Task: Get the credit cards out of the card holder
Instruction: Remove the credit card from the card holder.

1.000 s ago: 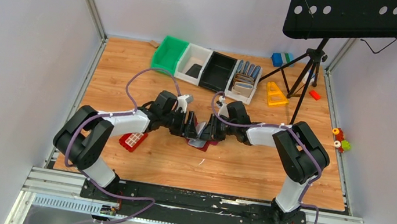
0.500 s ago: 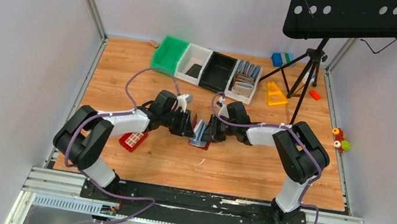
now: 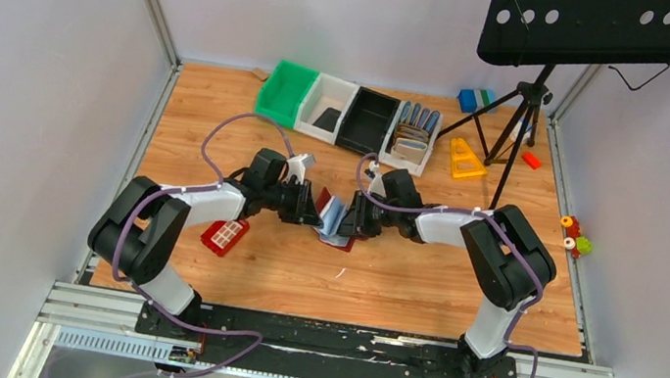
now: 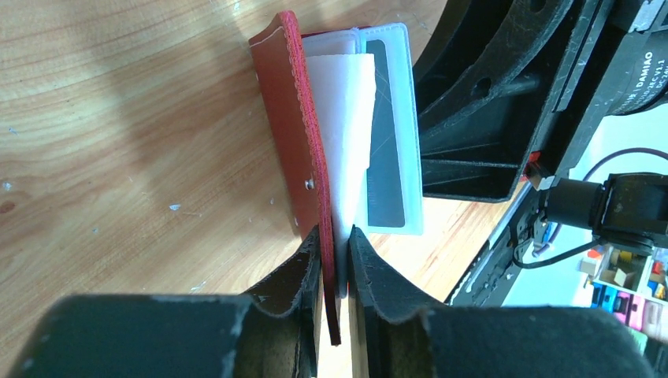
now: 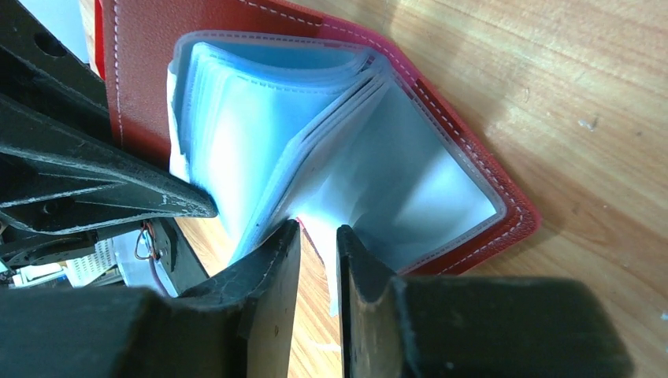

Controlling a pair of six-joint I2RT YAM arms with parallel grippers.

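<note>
Pinching the maroon card holder (image 4: 283, 118), the left gripper (image 4: 335, 236) is clamped; right gripper (image 5: 319, 236) nearly closed, grip unclear.

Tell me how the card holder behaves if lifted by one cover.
Probably floppy: the card holder fans open, clear sleeves splaying apart. The sleeves look glossy, so likely slippery. The left claw pinches one thin cover, suggesting it is light.
</note>
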